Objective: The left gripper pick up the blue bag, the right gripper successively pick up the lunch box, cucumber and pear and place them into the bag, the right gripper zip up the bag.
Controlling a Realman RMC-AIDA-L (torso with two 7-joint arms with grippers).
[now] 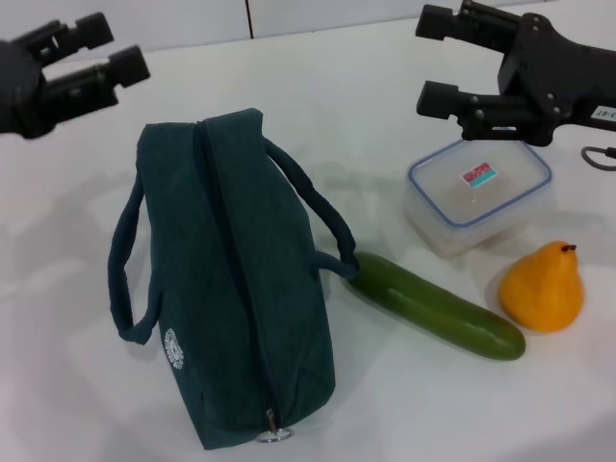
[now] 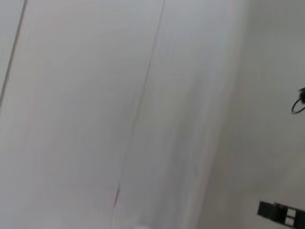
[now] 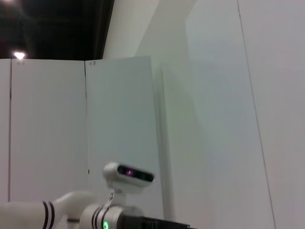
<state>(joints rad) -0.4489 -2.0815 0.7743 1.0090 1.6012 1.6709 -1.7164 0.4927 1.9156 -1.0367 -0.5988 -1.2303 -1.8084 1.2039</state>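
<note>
Standing on the white table [image 1: 318, 96]: the blue bag [image 1: 231, 279], a dark teal fabric tote with two padded loop handles, zipper [image 1: 236, 279] running along its top, metal ring pull [image 1: 274, 428] at the near end, round white logo [image 1: 173, 348] on its side.
Left gripper [image 1: 108, 50]: a black two-fingered claw, raised at the far left, well apart from the blue bag, its fingers spread and holding nothing.
Right gripper [image 1: 435, 60]: a black bolted claw at the far right, hanging over the far edge of the lunch box, fingers wide apart and empty.
Lunch box [image 1: 478, 194]: clear rounded plastic container with a blue-rimmed lid and a red-and-blue sticker [image 1: 479, 175], lying flat on the table to the right of the bag.
Cucumber [image 1: 438, 305]: long, smooth, dark green, lying slantwise between bag and pear, one tip touching the bag's right handle [image 1: 313, 207].
Pear [image 1: 543, 286]: orange-yellow with a short dark stem, resting just beside the cucumber's other end, in front of the lunch box.
Left wrist view: only pale surface and a dark fragment at the edge.
Right wrist view: white wall panels [image 3: 119, 124] and the robot's white camera head [image 3: 127, 174].
</note>
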